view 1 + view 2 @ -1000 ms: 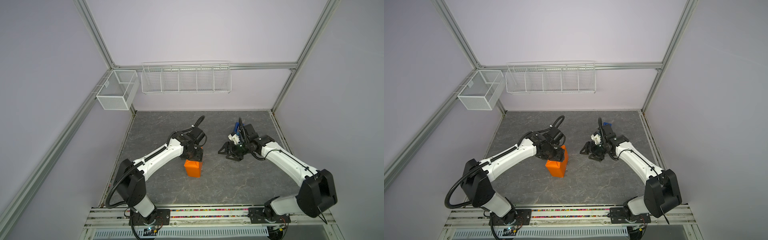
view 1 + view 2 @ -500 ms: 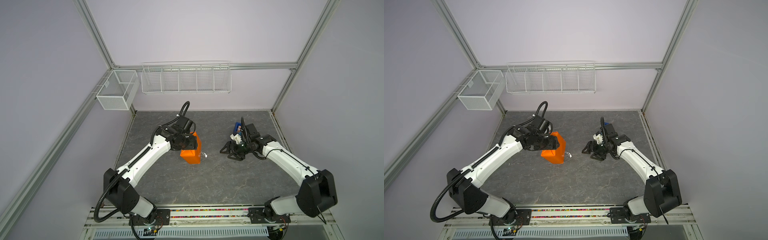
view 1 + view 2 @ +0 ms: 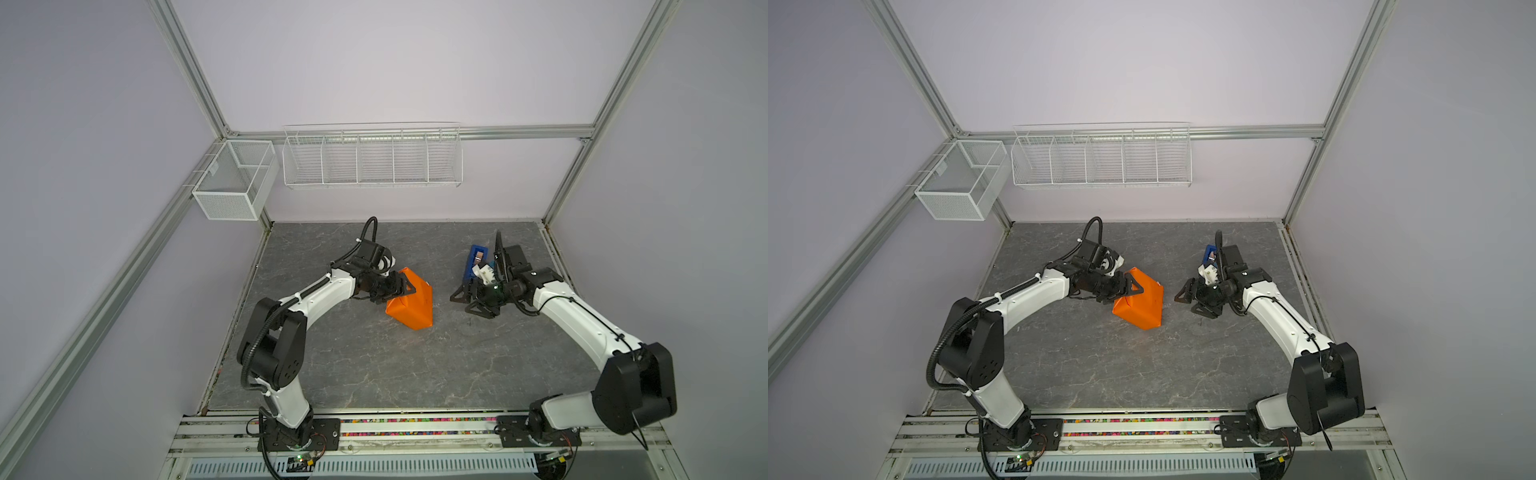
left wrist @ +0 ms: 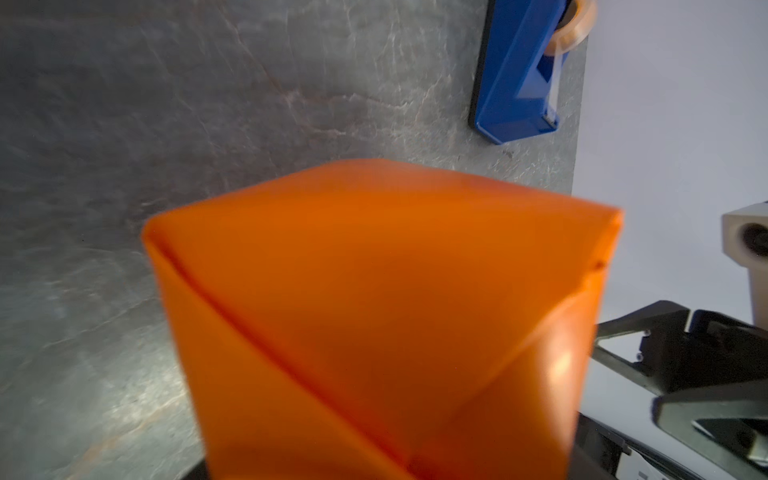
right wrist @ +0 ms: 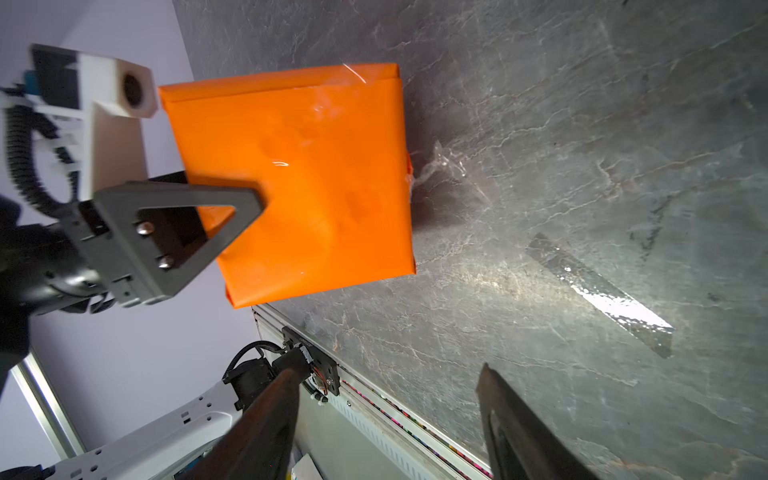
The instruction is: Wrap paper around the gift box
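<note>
The gift box is hidden inside the orange paper [image 3: 413, 307], which is folded round it into a closed parcel [image 3: 1142, 307]. The parcel hangs tilted near the middle of the table, its lower corner at or close to the surface. My left gripper [image 3: 401, 291] is shut on the parcel's upper left edge, with one finger [image 5: 178, 224] lying across its top face. In the left wrist view the paper [image 4: 374, 311] fills the lower middle of the picture and hides the jaws. My right gripper [image 3: 463, 305] stands open and empty to the right of the parcel [image 5: 311, 187], apart from it.
A blue tape dispenser [image 3: 475, 266] lies behind the right gripper. A strip of clear tape [image 5: 598, 291] is stuck on the grey table. A wire basket rack [image 3: 372, 160] hangs on the back wall and a mesh bin [image 3: 232, 183] on the left wall. The arms' base rail [image 3: 415, 428] runs along the front.
My left arm has swung the parcel back, then moved it right and tilted it. The right arm has barely moved.
</note>
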You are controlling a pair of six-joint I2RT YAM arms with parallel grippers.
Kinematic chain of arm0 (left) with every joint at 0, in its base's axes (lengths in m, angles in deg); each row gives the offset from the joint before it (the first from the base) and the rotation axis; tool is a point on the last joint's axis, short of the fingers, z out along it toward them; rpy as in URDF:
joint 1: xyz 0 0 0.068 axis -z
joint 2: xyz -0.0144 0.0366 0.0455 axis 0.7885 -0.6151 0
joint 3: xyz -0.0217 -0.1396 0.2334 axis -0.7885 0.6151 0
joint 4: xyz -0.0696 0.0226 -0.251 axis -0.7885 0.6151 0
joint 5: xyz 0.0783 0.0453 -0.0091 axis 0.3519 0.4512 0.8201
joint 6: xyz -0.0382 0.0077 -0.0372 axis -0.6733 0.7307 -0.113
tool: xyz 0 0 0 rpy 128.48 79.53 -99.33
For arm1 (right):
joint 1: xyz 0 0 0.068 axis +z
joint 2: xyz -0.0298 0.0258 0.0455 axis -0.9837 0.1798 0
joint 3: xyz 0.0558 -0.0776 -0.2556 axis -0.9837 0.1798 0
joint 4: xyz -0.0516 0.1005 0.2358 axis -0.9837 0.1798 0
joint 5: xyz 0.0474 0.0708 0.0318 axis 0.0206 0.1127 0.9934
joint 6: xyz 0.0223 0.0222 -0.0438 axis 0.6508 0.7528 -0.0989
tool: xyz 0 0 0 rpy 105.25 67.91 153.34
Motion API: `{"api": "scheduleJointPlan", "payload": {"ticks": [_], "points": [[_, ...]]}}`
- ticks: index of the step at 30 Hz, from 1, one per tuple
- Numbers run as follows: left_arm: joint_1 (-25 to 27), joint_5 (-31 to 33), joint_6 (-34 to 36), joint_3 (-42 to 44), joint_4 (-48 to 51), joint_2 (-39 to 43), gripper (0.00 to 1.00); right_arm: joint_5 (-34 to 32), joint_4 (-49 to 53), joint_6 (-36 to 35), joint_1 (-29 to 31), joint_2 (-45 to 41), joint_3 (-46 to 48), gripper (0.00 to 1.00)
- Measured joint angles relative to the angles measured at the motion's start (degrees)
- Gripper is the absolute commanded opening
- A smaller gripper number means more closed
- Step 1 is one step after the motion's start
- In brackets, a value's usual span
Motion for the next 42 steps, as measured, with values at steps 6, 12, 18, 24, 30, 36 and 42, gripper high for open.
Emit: {"api": "scheduleJointPlan", "payload": {"ticks": [6,12,18,24,30,36,42], "points": [[-1.99,-0.85,0.33,1.75,-3.45,-0.46,0.91,-0.11,0.55,-1.53,-2.34,0.0,0.66,0.71],[-4.2,4.44,5.27,1.73,1.88,-0.33,0.98,-1.07,1.27,-3.82,-5.79,0.0,0.68,0.77],[-6.6,9.35,9.94,1.44,8.07,0.42,1.0,-6.58,1.27,-6.73,-9.11,0.0,0.98,0.99],[-9.68,14.21,13.22,1.53,10.93,3.8,0.99,-18.82,-0.83,-10.12,-12.35,0.0,1.66,0.89],[-15.04,23.3,15.96,4.07,9.97,13.2,0.99,-32.59,-10.93,-14.67,-16.79,0.24,6.19,0.89],[-17.22,40.52,19.21,17.18,-1.57,23.96,1.0,-42.73,-32.17,-21.57,-17.11,2.86,17.57,0.89],[-17.79,51.82,27.47,32.81,-20.76,28.46,0.99,-47.04,-51.74,-26.86,-16.9,5.01,26.47,0.9]]}}
